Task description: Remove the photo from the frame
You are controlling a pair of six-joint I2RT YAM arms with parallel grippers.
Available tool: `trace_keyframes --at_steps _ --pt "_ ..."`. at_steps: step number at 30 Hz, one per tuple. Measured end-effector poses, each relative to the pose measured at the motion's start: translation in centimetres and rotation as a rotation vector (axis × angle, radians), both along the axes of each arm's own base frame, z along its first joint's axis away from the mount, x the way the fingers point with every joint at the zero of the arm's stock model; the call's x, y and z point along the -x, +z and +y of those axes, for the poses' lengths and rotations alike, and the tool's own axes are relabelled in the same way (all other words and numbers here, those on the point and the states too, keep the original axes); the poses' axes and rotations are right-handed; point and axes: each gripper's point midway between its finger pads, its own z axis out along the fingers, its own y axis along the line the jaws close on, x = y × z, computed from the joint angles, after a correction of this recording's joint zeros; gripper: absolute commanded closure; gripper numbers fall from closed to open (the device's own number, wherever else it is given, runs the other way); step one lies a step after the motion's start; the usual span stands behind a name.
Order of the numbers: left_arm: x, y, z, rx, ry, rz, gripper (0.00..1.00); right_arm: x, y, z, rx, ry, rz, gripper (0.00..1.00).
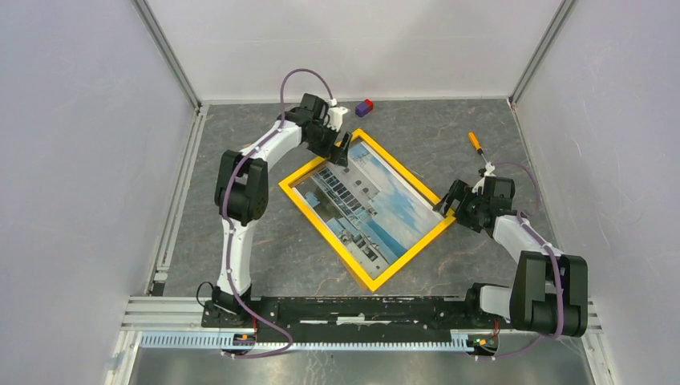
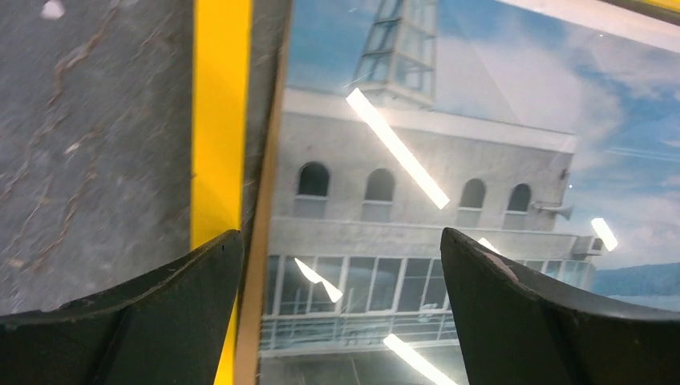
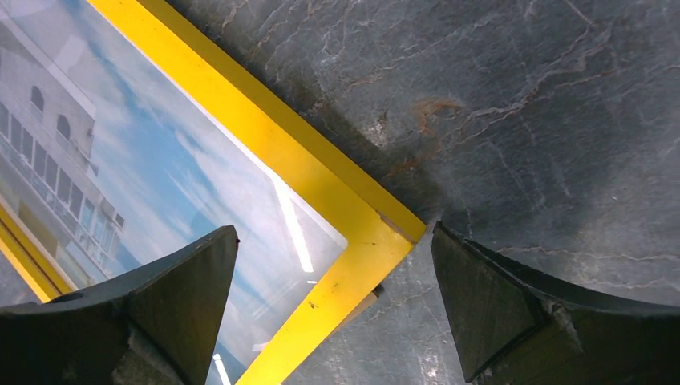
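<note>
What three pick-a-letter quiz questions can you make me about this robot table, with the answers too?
1. What colour is the narrow border of the rectangular picture frame?
A) green
B) red
C) yellow

2. Where is the small orange-handled tool?
A) on the grey stone-pattern table, beyond the frame
B) stuck on a wall
C) in a hand

3. How are the robot's left hand and right hand?
A) both shut
B) both open
C) one open, one shut

Answers:
1 C, the bright yellow border shows in every view.
2 A, the top view shows it lying on bare table past the frame's right corner.
3 B, each wrist view shows its fingers spread wide apart over the frame's edge.
</note>
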Motion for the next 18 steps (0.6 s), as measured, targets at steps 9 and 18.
trace_keyframes --at_steps 9,18 --pt "-1.3 -0.3 1.5 -0.054 0.051 -0.026 0.0 2.3 -0.1 -1.4 0.065 -0.018 0.074 0.02" --pt "-0.9 -2.8 4.7 -0.106 0.111 0.024 0.0 3.9 -0.5 -1.1 0.062 -0.01 0.081 0.02"
